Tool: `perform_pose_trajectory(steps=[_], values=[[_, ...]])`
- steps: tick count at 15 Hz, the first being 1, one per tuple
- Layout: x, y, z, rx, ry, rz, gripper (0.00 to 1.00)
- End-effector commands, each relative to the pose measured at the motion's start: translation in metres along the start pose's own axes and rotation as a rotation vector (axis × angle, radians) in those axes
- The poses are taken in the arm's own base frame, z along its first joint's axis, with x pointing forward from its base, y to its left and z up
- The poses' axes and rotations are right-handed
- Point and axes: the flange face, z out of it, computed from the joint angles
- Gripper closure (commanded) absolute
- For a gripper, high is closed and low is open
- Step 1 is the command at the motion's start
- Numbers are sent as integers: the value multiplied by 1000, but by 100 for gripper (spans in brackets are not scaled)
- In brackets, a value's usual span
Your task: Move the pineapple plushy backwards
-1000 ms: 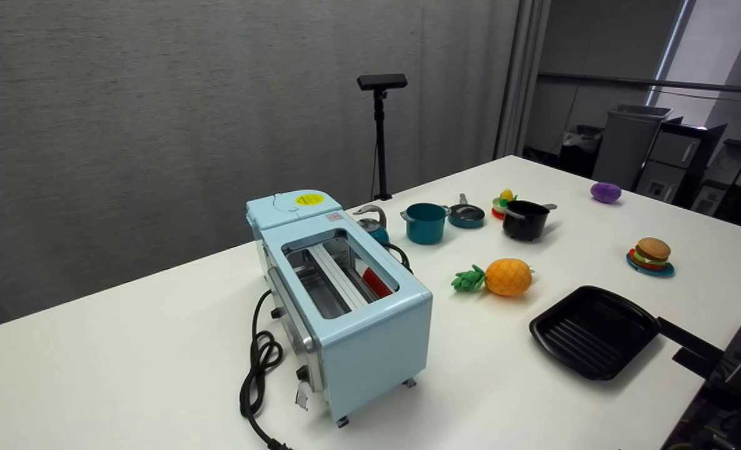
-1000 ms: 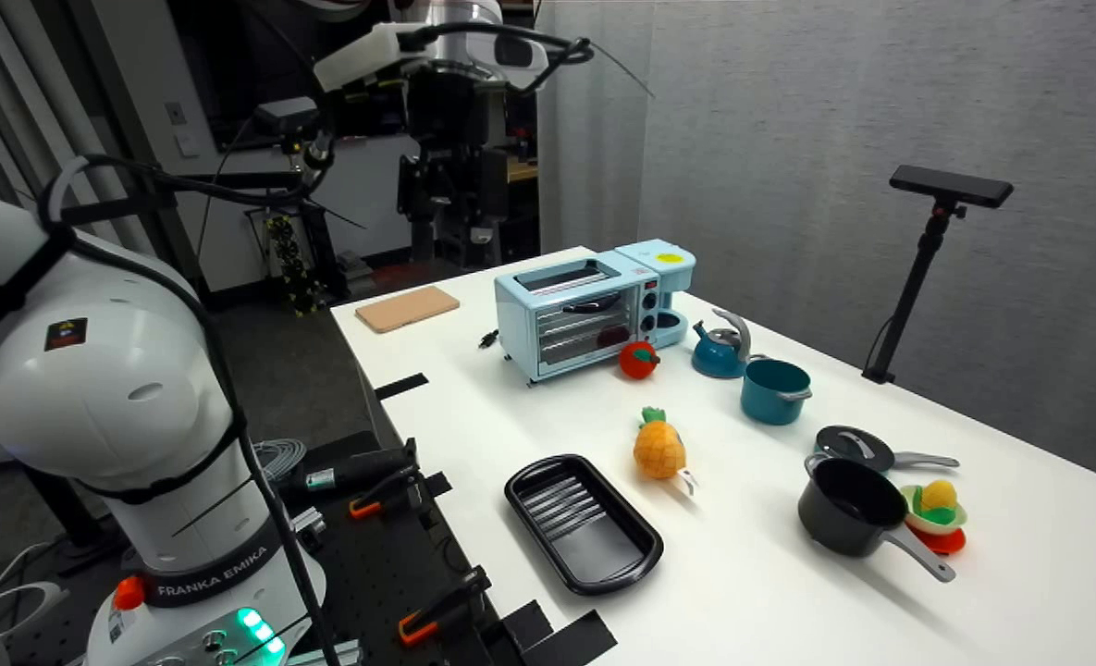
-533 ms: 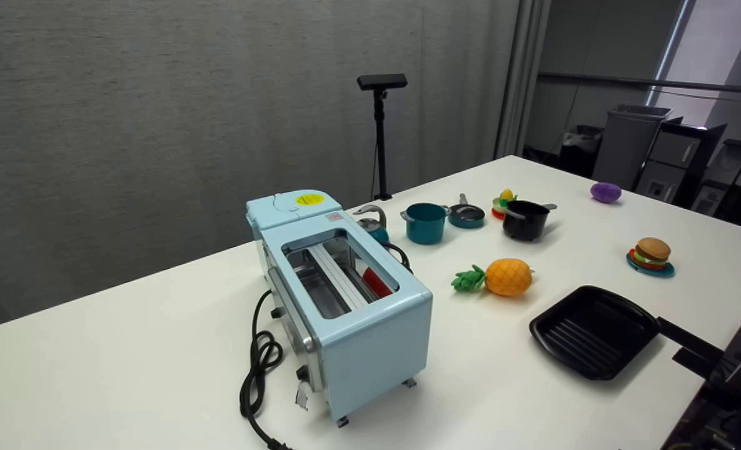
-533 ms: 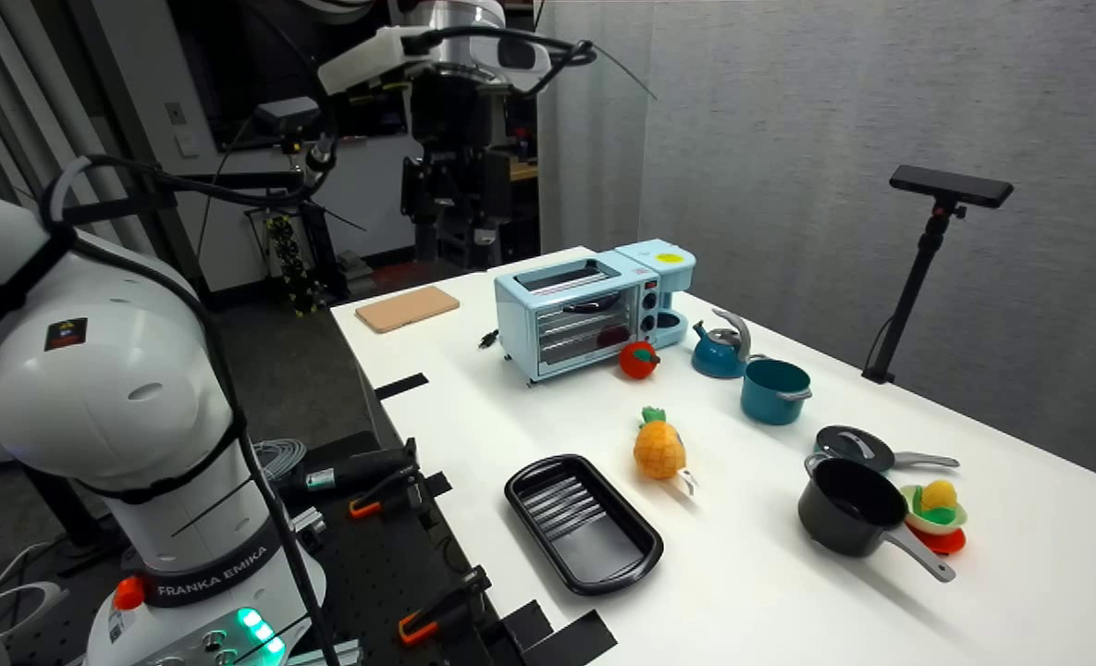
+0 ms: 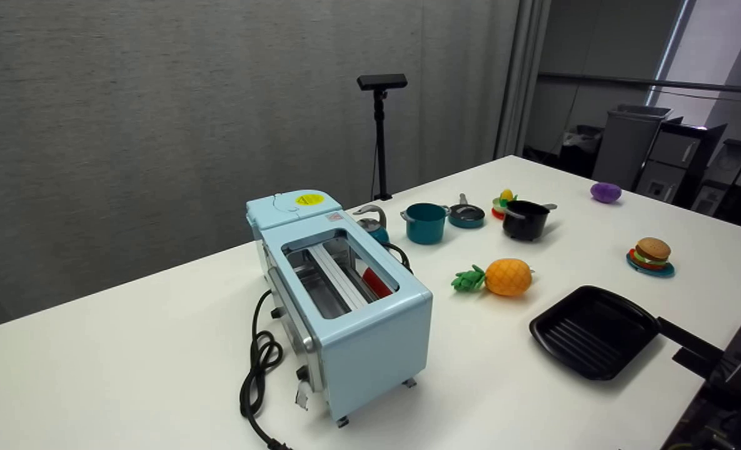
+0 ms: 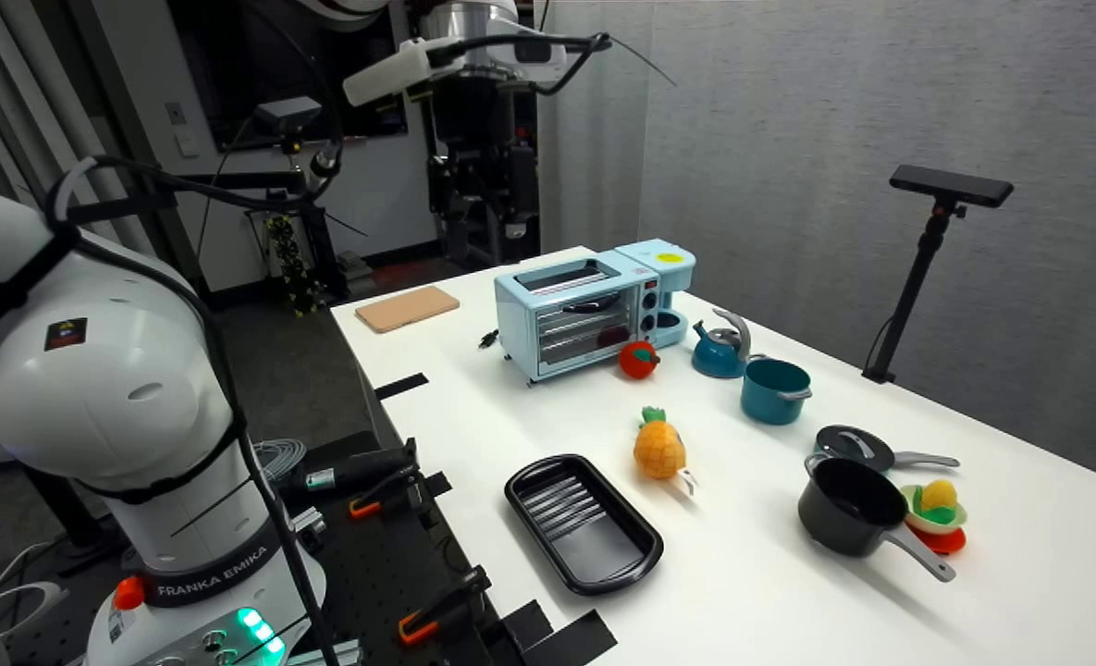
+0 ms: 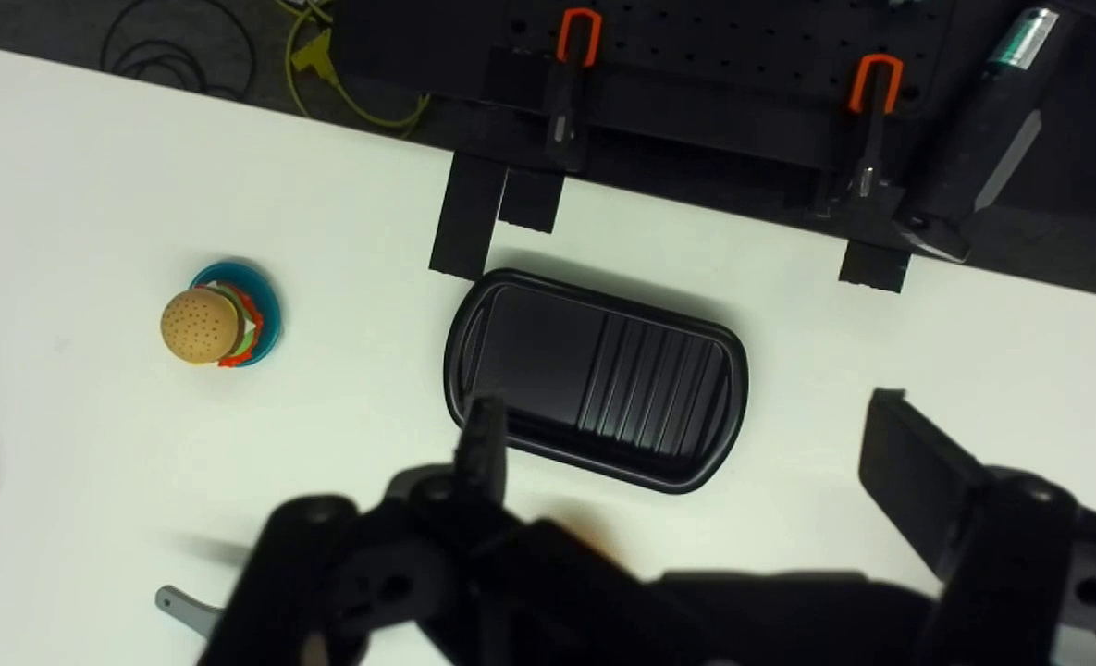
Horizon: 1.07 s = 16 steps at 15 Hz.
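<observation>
The pineapple plushy, orange with a green leafy tuft, lies on its side on the white table in both exterior views point(image 5: 508, 277) point(image 6: 659, 450). Its tuft points toward the toaster, and a white tag shows at its other end. In the wrist view it is nearly all hidden behind the gripper's body; only a faint orange sliver point(image 7: 594, 538) shows. My gripper point(image 6: 485, 236) hangs high above the table in an exterior view, well away from the plushy. In the wrist view its fingers point(image 7: 686, 405) are wide apart with nothing between them.
A black ribbed pan point(image 6: 584, 524) lies beside the plushy. The light blue toaster point(image 6: 584, 310) and a red tomato toy point(image 6: 638, 361) stand beyond its tuft. A teal pot point(image 6: 775, 393), a black pot point(image 6: 848, 509) and a burger toy point(image 5: 651, 251) are also on the table.
In an exterior view my arm and gripper have moved slightly to the right. The plushy and the other table objects have not moved.
</observation>
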Motion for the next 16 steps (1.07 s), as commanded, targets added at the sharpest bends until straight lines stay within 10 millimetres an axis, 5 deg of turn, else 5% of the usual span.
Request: perform_pose_trajectory(steps=[1, 8, 16], values=[[16, 7, 1, -3, 31, 34, 0], [59, 23, 19, 15, 31, 56, 0], [123, 64, 46, 1, -17, 72, 0]])
